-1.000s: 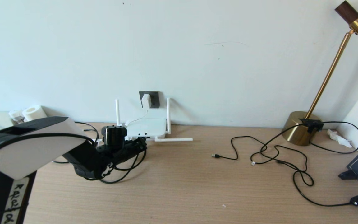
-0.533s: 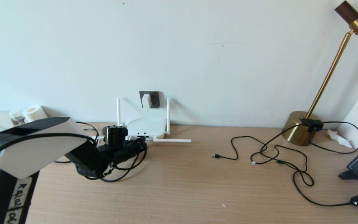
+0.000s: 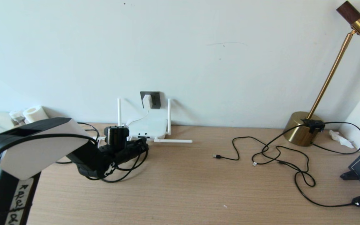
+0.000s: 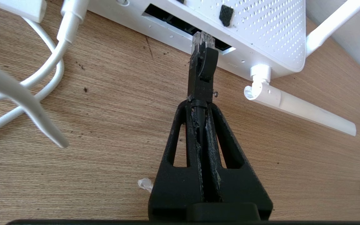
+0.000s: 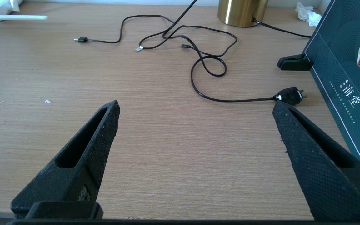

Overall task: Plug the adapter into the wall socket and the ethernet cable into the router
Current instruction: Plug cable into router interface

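The left gripper point(image 4: 200, 103) pinches the ethernet cable point(image 4: 201, 67), its clear tip at the router point(image 4: 261, 28) port slot, a fallen antenna point(image 4: 298, 107) at four o'clock; the right gripper point(image 5: 195, 112) hangs spread.

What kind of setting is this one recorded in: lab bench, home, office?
Most likely a home or office desk against a wall, not a lab bench. A wood-grain desk meets a plain wall with a wall socket, a white router sits below it, and a brass desk lamp stands at the right.

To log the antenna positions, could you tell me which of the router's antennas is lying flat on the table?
The antenna at the router's right front corner lies flat on the table, pointing right; the two by the wall stand upright.
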